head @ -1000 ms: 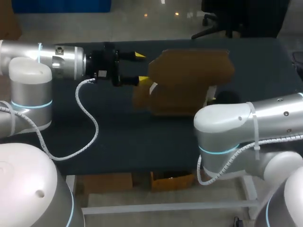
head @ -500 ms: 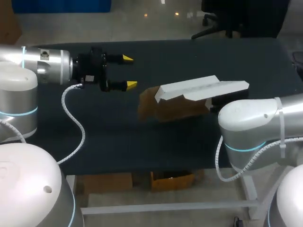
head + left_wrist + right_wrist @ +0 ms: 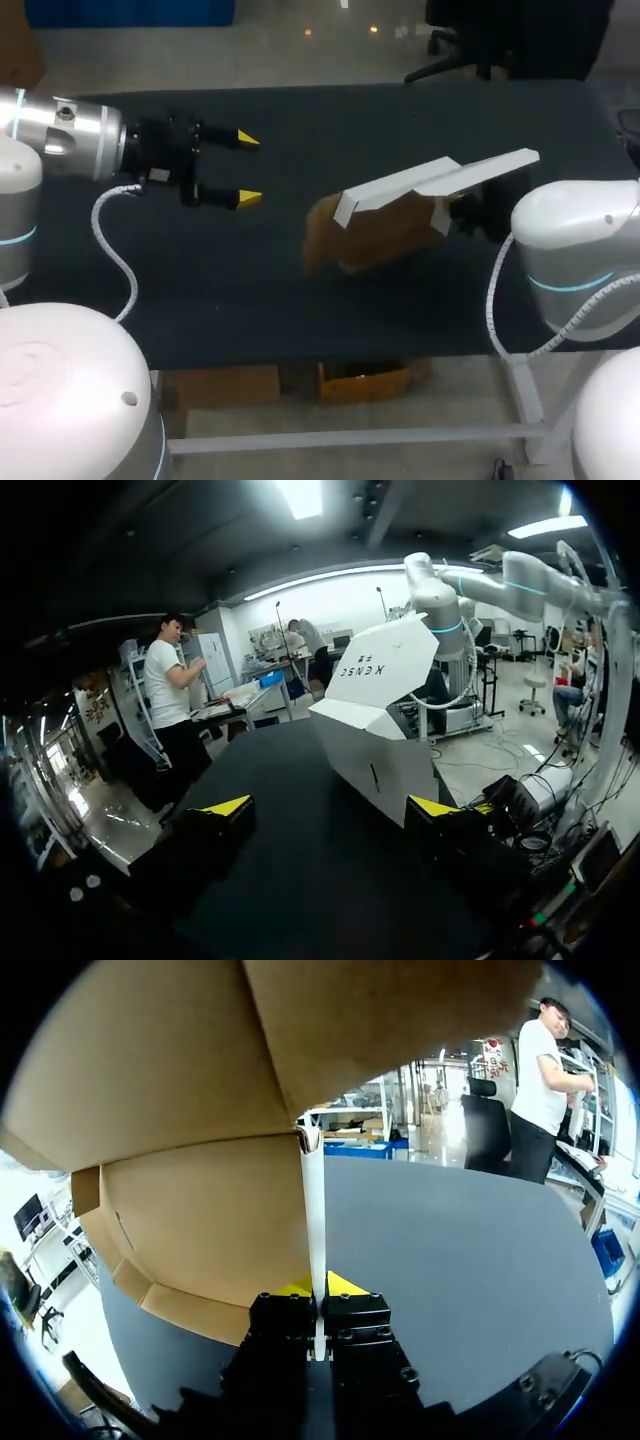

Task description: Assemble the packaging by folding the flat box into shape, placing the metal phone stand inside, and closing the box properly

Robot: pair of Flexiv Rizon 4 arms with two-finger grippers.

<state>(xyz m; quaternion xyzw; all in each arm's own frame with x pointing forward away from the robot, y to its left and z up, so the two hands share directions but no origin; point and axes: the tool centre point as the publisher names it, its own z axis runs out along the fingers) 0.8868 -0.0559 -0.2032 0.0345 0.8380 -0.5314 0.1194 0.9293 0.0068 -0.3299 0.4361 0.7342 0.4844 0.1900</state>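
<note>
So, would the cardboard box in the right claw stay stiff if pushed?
Probably not: the cardboard box is held by one thin panel pinched in the right claw, so it would likely swing or flex. Its raised flaps may fold. It seems light: thin card, hollow inside.

1. Your table (image 3: 300, 300) has a dark, matte top on a pale frame.
2. Beyond its far edge you have a pale, glossy floor (image 3: 300, 50) catching small spots of light.
3. A black office chair (image 3: 480, 35) stands there.
4. Cardboard boxes (image 3: 365, 382) sit beneath the table.
5. Bright strip lights (image 3: 300, 495) run overhead.
</note>
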